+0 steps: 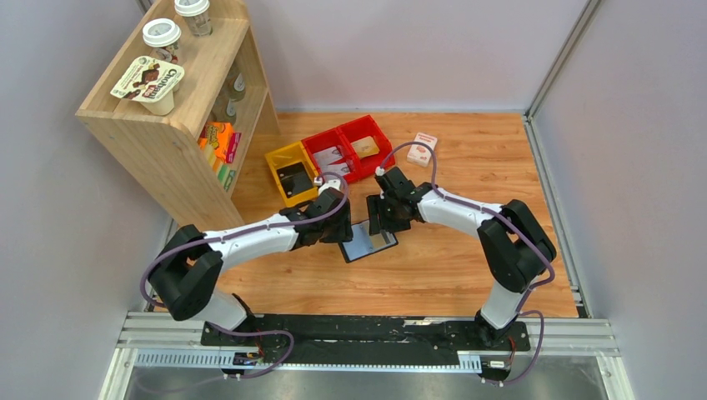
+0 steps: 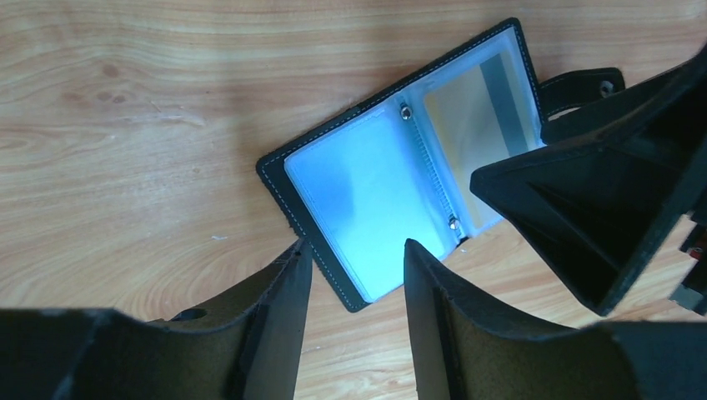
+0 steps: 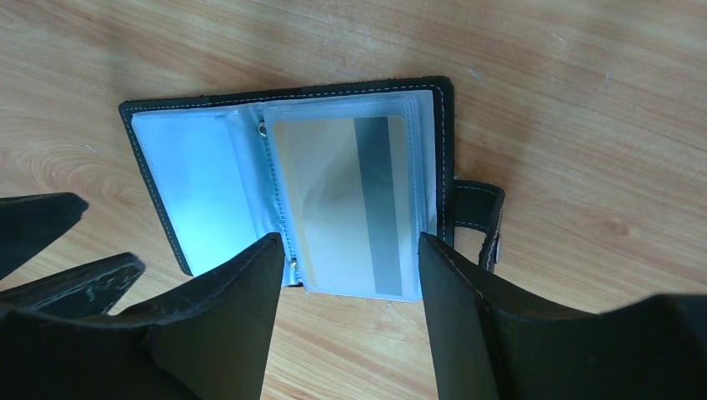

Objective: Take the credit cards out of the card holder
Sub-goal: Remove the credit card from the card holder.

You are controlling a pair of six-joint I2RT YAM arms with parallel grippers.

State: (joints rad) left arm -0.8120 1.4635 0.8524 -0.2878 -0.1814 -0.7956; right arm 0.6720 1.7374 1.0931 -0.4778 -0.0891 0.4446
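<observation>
Card holder [image 1: 369,242], a small black bifold with pale stitching along its edge, is laid open and flat on the wood-grain bench [image 1: 467,267] between the two arms. Inside it, clear, glossy plastic sleeves with a bluish sheen are held at the spine by two small metal studs. One sleeve is filled by a thin, flat, golden-tan credit card [image 3: 342,200] with a grey stripe running down its length; more sleeve edges are stacked behind it, and their contents cannot be made out. The sleeve on the other half looks bare. A short black closing tab [image 3: 479,208] with a snap sticks out from the card-side edge of the card holder.

The left gripper [image 2: 357,246] is held with its matte black, wedge-shaped fingers apart over the near edge of the bare half. The stitched border is seen in the gap between them, and nothing is clamped. The right gripper [image 3: 348,240] is likewise spread, its fingers standing at either side of the card-bearing sleeve at its near end. Whether the tips touch the plastic cannot be told, and no grip on the credit card is seen. In the left wrist view one right finger is seen lying across the outer corner of the card side.
</observation>
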